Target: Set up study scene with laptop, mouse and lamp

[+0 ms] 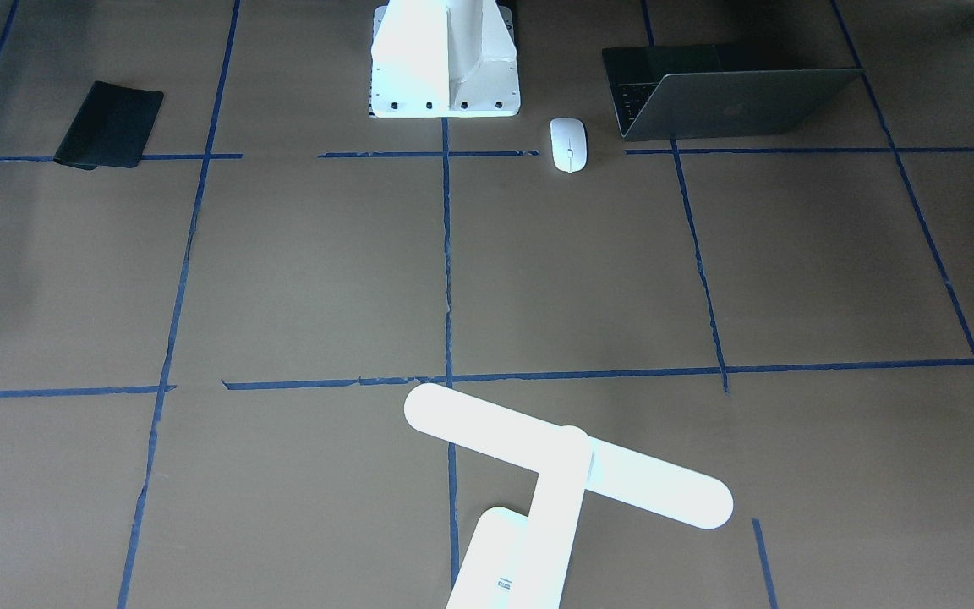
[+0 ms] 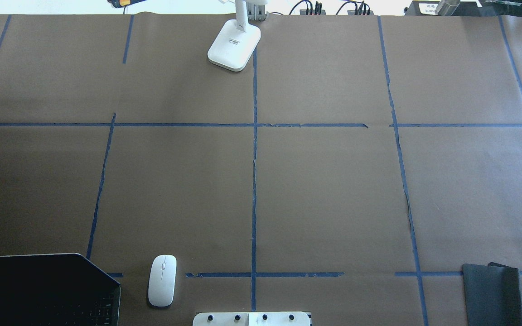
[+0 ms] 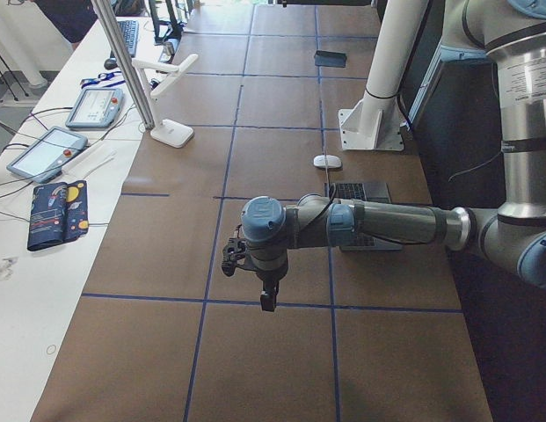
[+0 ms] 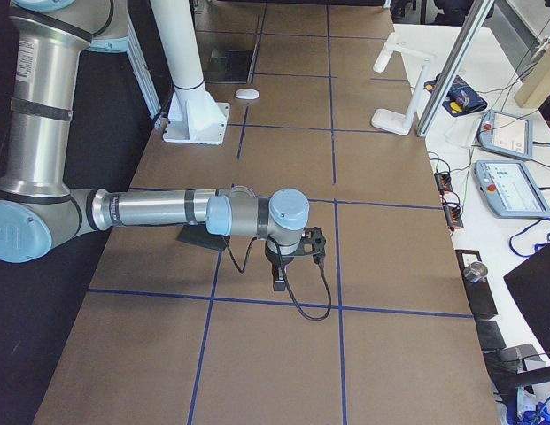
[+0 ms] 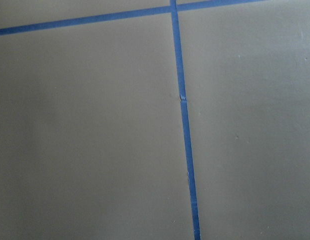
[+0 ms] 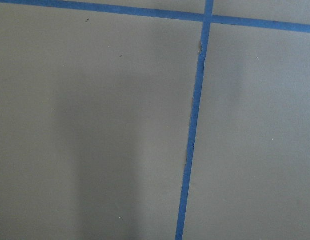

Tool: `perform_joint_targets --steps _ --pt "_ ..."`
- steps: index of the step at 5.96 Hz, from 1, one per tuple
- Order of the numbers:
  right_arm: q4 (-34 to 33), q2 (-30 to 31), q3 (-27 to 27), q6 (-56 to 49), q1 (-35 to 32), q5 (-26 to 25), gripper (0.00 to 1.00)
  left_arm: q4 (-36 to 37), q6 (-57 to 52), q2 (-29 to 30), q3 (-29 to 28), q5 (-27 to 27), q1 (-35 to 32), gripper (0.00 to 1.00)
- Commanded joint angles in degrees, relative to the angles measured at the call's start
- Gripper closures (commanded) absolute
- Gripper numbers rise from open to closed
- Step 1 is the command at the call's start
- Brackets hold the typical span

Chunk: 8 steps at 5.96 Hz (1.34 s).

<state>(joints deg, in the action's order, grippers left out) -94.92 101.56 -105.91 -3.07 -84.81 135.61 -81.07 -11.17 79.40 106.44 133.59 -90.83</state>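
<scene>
The grey laptop (image 1: 732, 101) stands part open at the robot's near left corner (image 2: 39, 290). The white mouse (image 1: 569, 144) lies beside it (image 2: 162, 280). The white lamp (image 1: 567, 457) stands at the table's far edge, its base (image 2: 234, 44) on the paper. My left gripper (image 3: 267, 299) hangs over bare paper over the table's left part, seen only in the exterior left view. My right gripper (image 4: 279, 282) hangs over bare paper at the right end, seen in the exterior right view. I cannot tell whether either is open or shut. Both wrist views show only paper and blue tape.
A black mouse pad (image 1: 108, 124) lies at the near right (image 2: 492, 294). The white bolt-holed pedestal (image 1: 445, 68) stands at the robot's base. Blue tape lines grid the brown paper. Pendants and cables lie on a side bench (image 4: 509, 168) beyond the far edge.
</scene>
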Motion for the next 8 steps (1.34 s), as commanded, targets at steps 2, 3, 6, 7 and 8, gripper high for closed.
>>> perform_joint_targets --steps 2,3,6,7,8 --pt "0.00 -0.05 -0.09 0.08 0.00 -0.09 0.00 -11.80 -0.51 6.28 -0.79 0.26 1.08 0.00" --pt "0.00 -0.05 -0.26 0.08 0.00 -0.09 0.00 -16.87 -0.52 6.21 0.25 2.35 3.27 0.00" --pt "0.00 -0.05 -0.27 0.17 0.00 0.00 0.00 -32.15 1.59 5.76 1.39 9.30 9.66 0.00" --pt "0.00 -0.05 -0.27 0.08 0.00 0.00 0.00 -36.74 2.98 5.68 3.66 11.06 15.45 0.00" --pt "0.00 -0.05 -0.18 0.08 0.00 -0.09 0.00 -37.40 3.87 5.51 6.64 13.60 18.38 0.00"
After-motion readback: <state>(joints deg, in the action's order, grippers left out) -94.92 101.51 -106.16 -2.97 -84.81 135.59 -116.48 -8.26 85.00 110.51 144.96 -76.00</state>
